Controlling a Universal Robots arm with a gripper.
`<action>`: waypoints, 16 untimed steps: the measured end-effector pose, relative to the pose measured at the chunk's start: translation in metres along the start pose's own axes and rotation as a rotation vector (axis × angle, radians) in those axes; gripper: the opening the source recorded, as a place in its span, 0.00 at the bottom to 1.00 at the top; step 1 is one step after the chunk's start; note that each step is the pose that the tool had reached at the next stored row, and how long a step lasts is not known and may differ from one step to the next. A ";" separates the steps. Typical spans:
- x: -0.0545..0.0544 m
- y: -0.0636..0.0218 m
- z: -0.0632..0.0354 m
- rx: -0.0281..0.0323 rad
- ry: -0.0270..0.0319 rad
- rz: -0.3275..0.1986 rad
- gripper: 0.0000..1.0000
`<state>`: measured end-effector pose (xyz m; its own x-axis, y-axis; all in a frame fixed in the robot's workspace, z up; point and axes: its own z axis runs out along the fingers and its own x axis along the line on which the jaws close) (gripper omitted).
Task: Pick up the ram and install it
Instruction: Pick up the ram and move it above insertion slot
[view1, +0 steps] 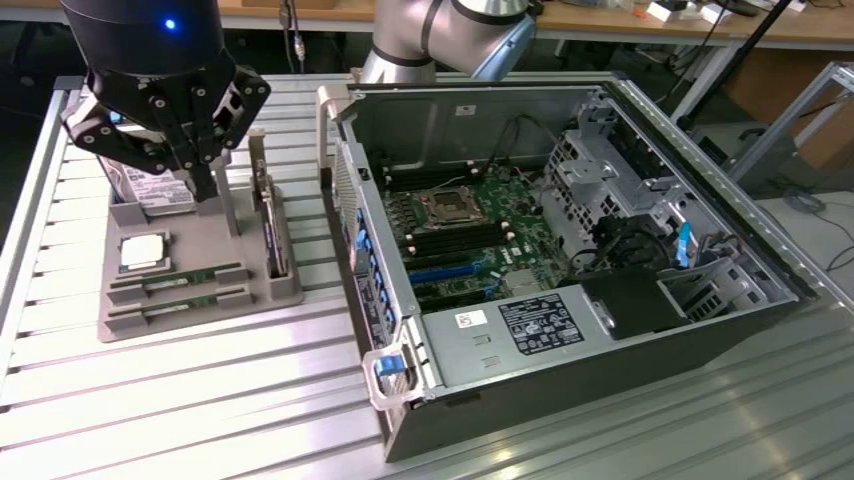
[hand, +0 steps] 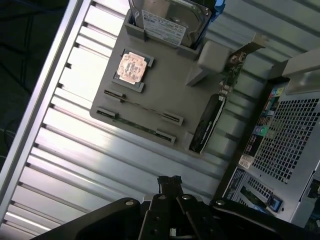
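A grey tray (view1: 200, 320) (hand: 165, 90) sits on the bench (view1: 200, 410) (hand: 75, 150) and carries five parts. There are two ram sticks, one hard drive, one processor and one expansion card. Both sticks stand on edge in parallel slots along the tray's edge farthest from the hard drive. The outer ram stick (view1: 178, 304) (hand: 135, 125) is closest to that edge and the inner ram stick (view1: 178, 279) (hand: 142, 107) is just beside it. The single hard drive (view1: 147, 187) (hand: 167, 22) stands upright at the opposite edge. The square processor (view1: 144, 252) (hand: 131, 67) lies flat between the drive and the sticks. The expansion card (view1: 274, 235) (hand: 210, 120) stands upright along the tray edge that faces the one open computer case (view1: 667, 330) (hand: 295, 125). Inside the case the motherboard (view1: 467, 245) lies exposed. The tool (view1: 204, 185) (hand: 170, 181) hangs above the tray near the hard drive, its fingertips drawn together with nothing between them, well clear of both sticks. The bench is a top of pale, ribbed aluminium slats with a raised rail along its edge. Behind it runs a wooden worktop (view1: 627, 22) with cables and small items on it. An aluminium frame (view1: 801, 110) stands at the exterior view's right.
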<state>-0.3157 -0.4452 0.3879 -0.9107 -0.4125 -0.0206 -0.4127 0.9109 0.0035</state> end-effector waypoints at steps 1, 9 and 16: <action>0.000 0.0000 0.0000 0.0002 0.0003 -0.007 0.11; 0.000 0.0000 0.0000 0.0022 0.0019 -0.070 0.11; 0.000 0.0000 0.0000 0.0044 0.0040 -0.152 0.11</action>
<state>-0.3157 -0.4452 0.3879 -0.8378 -0.5458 -0.0166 -0.5458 0.8379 -0.0037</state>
